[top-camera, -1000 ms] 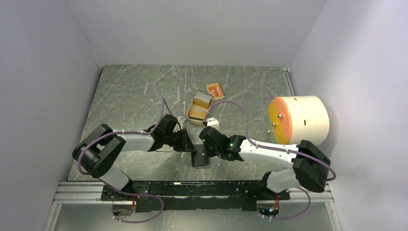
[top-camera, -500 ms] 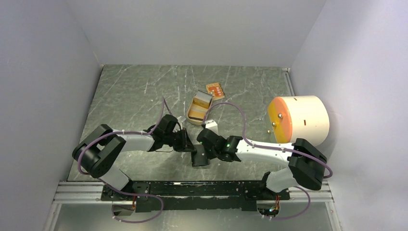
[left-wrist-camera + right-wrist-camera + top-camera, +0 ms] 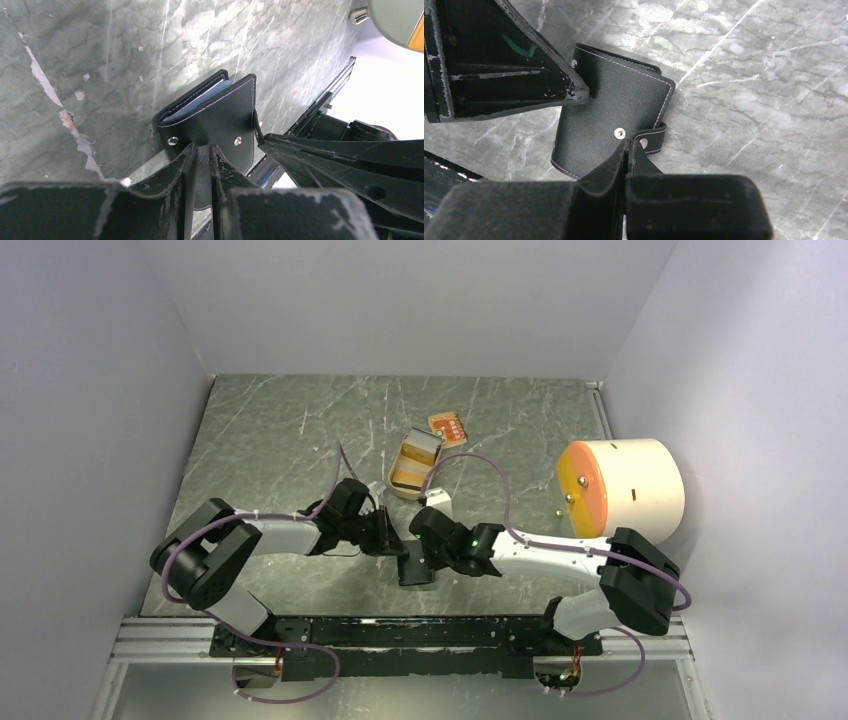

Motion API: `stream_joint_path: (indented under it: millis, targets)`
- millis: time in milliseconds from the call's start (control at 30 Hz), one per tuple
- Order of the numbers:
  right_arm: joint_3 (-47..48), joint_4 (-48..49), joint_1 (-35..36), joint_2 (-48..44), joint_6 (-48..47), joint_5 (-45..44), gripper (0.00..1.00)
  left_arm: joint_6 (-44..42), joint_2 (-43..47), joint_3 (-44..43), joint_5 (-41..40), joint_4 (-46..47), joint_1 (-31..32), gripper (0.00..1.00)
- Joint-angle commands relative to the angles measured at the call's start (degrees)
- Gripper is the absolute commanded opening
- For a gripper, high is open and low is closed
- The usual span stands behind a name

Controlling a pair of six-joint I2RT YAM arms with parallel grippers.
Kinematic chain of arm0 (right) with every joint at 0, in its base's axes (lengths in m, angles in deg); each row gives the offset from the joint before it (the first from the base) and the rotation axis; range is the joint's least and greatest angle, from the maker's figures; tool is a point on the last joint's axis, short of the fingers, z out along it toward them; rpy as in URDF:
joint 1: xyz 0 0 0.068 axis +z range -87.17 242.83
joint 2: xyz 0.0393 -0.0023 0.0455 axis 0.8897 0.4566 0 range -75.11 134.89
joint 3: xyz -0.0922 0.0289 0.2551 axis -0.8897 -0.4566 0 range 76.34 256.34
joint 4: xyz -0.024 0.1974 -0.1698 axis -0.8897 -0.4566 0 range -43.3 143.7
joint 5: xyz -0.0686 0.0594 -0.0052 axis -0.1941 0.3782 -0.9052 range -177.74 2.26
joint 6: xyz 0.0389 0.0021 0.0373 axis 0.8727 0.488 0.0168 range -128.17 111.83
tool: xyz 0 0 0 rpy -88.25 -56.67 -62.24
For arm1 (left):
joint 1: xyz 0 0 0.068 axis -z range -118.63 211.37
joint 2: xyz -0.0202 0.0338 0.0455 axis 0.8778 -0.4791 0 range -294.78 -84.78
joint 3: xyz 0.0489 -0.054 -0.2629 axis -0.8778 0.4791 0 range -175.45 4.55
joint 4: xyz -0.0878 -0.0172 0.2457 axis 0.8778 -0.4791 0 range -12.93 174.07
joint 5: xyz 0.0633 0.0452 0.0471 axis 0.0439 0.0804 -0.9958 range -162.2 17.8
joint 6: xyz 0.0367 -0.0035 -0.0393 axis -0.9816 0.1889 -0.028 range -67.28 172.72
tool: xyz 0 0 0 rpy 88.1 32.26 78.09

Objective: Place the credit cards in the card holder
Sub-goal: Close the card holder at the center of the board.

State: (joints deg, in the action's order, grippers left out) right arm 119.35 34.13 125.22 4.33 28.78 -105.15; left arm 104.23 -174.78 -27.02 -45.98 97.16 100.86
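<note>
Near the middle of the bench's (image 3: 280, 440) near edge: black card holder (image 3: 220, 112), gripped at its flap by the left end effector (image 3: 202, 150), pinched at the snap tab (image 3: 651, 141) by the clenched right end effector (image 3: 626, 146). Farther back, tan tin (image 3: 413, 465); just beyond it, orange credit card (image 3: 447, 427).

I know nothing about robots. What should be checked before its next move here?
1. Left pincer clamped on the small black leather folding card holder: ok.
2. Right pincer shut on its snap tab: ok.
3. Holder opened wide for cards: not ok, barely parted.
4. Tan-orange flat card lying free on the grey table: ok.
5. Pale card found: cannot tell.
6. A pincer free for a card: not ok.
</note>
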Motion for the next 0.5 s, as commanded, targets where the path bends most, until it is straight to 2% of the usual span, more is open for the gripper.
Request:
stream_joint_path:
  millis: [0,467]
  targets:
    - [-1.0,4.5,0.4,-0.6,-0.8,0.9,0.00,0.1,0.5,1.4,0.7,0.0,0.8,0.21]
    - [-0.2,6.4,0.4,2.6,-1.2,2.5,0.00,0.1,0.1,1.1,0.9,0.2,1.0,0.21]
